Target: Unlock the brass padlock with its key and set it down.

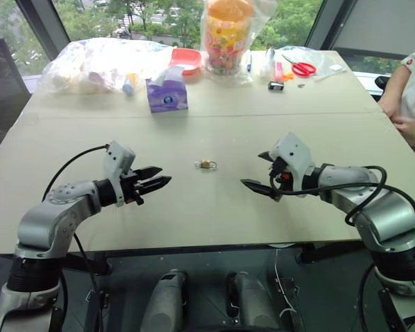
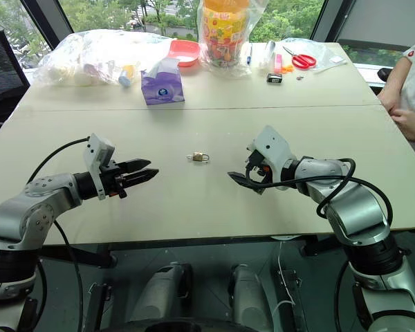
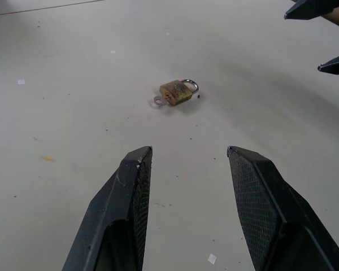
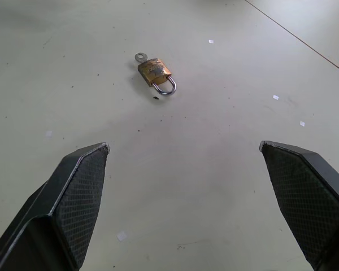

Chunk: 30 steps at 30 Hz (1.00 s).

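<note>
The brass padlock (image 1: 206, 164) is lying flat on the pale table (image 1: 214, 207), near the middle of the left eye frame, between the two grippers and touching neither. Its thin silvery shackle is looking closed, and the key (image 3: 158, 101) is sticking out of the end opposite the shackle — only its small round silvery head is showing.

The left gripper (image 1: 160, 178) is hanging at centre left of the frame, pointing toward the padlock, its black fingers parted by a moderate gap and holding nothing. The right gripper (image 1: 261, 173) is sitting at centre right, aimed back toward the padlock, its jaws standing wide and empty.

Along the top of the frame, at the table's far edge, things are crowding together — a purple tissue box (image 1: 167, 95), a red bowl (image 1: 187, 59), clear plastic bags (image 1: 97, 63), a bagged orange container (image 1: 227, 34) and red-handled scissors (image 1: 303, 68). A person's arm (image 1: 408, 117) is resting at the right edge.
</note>
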Tool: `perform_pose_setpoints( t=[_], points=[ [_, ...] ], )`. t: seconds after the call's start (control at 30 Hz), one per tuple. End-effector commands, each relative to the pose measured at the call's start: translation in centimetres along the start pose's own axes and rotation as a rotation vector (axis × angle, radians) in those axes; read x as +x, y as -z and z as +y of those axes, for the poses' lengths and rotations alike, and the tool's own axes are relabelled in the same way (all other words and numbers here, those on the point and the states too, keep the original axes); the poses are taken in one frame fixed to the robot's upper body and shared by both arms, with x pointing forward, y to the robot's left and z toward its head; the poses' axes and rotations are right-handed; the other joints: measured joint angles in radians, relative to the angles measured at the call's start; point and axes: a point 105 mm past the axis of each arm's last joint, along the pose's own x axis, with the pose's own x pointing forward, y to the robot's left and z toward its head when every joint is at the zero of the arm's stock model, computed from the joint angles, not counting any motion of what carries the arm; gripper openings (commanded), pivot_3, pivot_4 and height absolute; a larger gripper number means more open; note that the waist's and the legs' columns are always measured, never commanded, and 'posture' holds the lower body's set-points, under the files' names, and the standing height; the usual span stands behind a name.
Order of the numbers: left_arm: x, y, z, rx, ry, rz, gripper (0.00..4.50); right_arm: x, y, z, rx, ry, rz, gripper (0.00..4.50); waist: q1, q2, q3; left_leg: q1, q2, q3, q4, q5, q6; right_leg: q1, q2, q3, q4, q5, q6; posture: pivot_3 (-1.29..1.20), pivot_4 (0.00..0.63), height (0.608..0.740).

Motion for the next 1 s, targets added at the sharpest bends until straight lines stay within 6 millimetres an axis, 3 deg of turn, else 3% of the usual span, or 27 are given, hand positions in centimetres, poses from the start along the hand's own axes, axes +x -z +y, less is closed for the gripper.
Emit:
perform_pose_setpoints(
  t=[0.03,0.5,0.63,0.83,1.0],
  points=[
    [-0.2,-1.7,0.4,0.039,-0.029,-0.071,2.19,-0.1,-1.2,-0.2,-0.035,0.01,-0.042,4.5,0.0,0.0,0.0,0.0,0.0,0.0,0.0,0.0,0.0,0.0,0.0,0.0,0.0,0.0,0.0,0.0,0.15,0.74],
    [-0.1,-1.6,0.7,0.11,-0.005,0.003,2.19,0.9,-1.3,0.0,-0.03,-0.011,-0.047,4.5,0.0,0.0,0.0,0.0,0.0,0.0,0.0,0.0,0.0,0.0,0.001,0.0,0.0,0.0,0.0,0.0,0.15,0.74],
    [-0.1,-2.3,1.4,0.202,0.056,0.082,2.19,4.3,-1.5,-0.4,-0.064,-0.077,-0.001,4.5,-0.004,0.0,0.0,0.001,0.0,0.001,0.001,0.0,0.0,0.0,0.002,0.0,0.0,0.001,-0.001,0.0,0.15,0.74],
    [-2.0,-3.9,1.0,0.293,0.18,0.193,2.19,8.2,-3.3,-0.5,-0.124,-0.221,0.041,4.5,-0.021,0.001,0.001,-0.003,0.0,0.003,0.0,0.0,0.001,-0.003,0.003,0.0,0.001,0.001,0.0,0.0,0.15,0.74],
    [-2.3,-5.5,0.6,0.327,0.171,0.158,2.19,10.7,-4.2,-0.8,-0.16,-0.272,0.068,4.5,-0.026,0.001,0.0,-0.004,0.0,0.005,0.0,-0.001,0.003,-0.004,0.003,0.0,0.002,0.002,0.004,0.0,0.15,0.74]
  ],
)
